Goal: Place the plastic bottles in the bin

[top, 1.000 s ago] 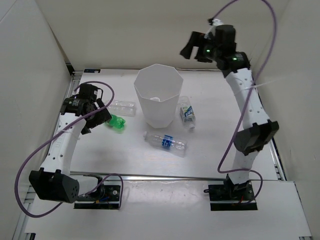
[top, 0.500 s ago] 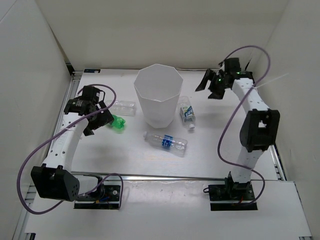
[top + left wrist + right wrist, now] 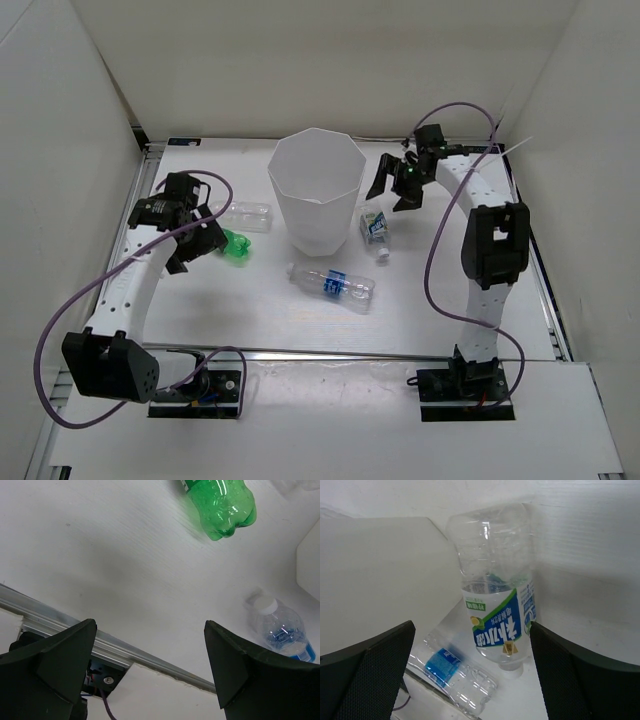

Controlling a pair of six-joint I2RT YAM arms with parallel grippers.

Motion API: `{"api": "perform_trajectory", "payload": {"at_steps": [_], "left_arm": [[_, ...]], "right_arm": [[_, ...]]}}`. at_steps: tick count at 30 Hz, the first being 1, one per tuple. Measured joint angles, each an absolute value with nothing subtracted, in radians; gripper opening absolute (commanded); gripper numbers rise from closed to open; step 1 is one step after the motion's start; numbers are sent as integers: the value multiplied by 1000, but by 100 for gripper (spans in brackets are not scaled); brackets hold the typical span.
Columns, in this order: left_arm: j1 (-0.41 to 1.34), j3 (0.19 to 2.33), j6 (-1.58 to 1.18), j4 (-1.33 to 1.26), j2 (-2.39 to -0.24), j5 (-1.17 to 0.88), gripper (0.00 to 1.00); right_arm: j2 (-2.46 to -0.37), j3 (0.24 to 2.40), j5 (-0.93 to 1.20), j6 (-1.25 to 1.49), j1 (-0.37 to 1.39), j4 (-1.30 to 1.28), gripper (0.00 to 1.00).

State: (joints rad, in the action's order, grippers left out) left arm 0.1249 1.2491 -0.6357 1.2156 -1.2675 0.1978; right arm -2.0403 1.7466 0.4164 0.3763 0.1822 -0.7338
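The white worktop (image 3: 250, 330) was wide open, folks, and four bottles lay out on it. Both arms were reaching in. The left arm (image 3: 125, 295) stretched toward 1 o'clock and the right arm (image 3: 480, 250) folded back toward the middle. The tall white bin (image 3: 318, 215) stood at 12 o'clock of the worktop's centre, and what lay inside it could not be made out. One labelled bottle (image 3: 332, 285) lay on its side at 6 o'clock of the bin. The other labelled bottle (image 3: 500, 605) lay just beside the bin wall at 4 o'clock, and I couldn't tell whether they touched. The unlabelled clear bottle (image 3: 245, 215) sat at 9 o'clock of the bin and the green bottle (image 3: 235, 247) at 8 o'clock. The right gripper (image 3: 392, 185) hung above the 4 o'clock bottle with its jaws spread wide and holding nothing. In the wrist view they straddled that bottle's width. The left gripper (image 3: 150, 670) was also spread wide and empty, but the green bottle sat ahead of the jaws, not between them. Here was the danger as I judged it. On the right, the bin-side jaw had little room and could shove the bin or pin the bottle against it. These light, round bottles looked ready to roll or squirt out of an off-centre squeeze. On the left, closing before moving over the green bottle would catch only air.
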Motion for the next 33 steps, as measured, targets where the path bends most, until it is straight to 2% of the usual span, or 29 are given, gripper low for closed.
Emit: {"api": "perform_trajectory", "payload": {"at_steps": [9,18,33], "left_arm": [[125,1235,-632,1245,-1257,203,100],[125,1235,-625,1257,-1256,204,100],[125,1237,-617,1258,-1261,219,100]], "right_arm": [[-2130,1764,303,356,292,-759,99],[-2175,1821,212,355,286,-785,99],[-2206,1831,213,356,301,-788,98]]}}
